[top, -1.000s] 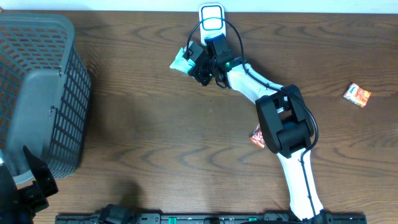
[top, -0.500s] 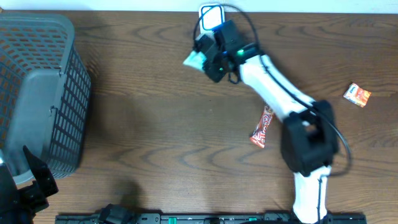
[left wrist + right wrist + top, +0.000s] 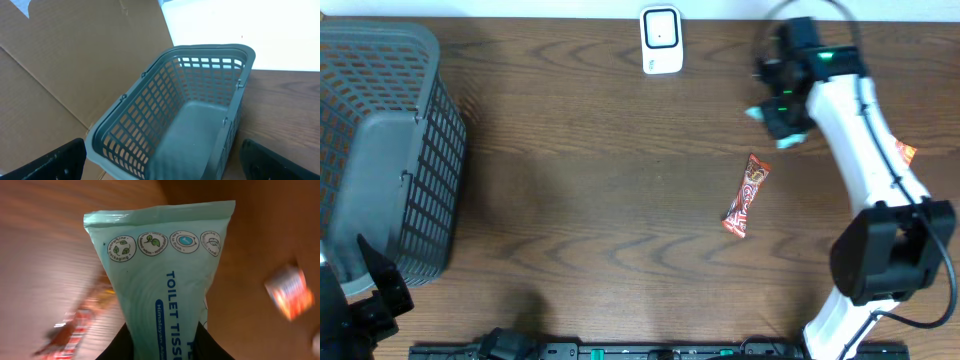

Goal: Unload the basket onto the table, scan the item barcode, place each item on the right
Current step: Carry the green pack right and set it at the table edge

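A dark wooden table (image 3: 570, 180) fills the overhead view. At its 2 o'clock, the right gripper (image 3: 782, 112) is clamped narrowly on a teal toilet tissue pack (image 3: 165, 275), printed side facing the wrist camera. The scanner (image 3: 660, 40) stands at the 12 o'clock edge, well apart from the pack. A red snack bar (image 3: 747, 194) lies toward 7 o'clock from the pack, and a small orange packet (image 3: 290, 292) at 3 o'clock. At 9 o'clock sits a grey basket (image 3: 380, 150), with the left gripper (image 3: 165, 167) beside it, jaws spread wide and holding nothing.
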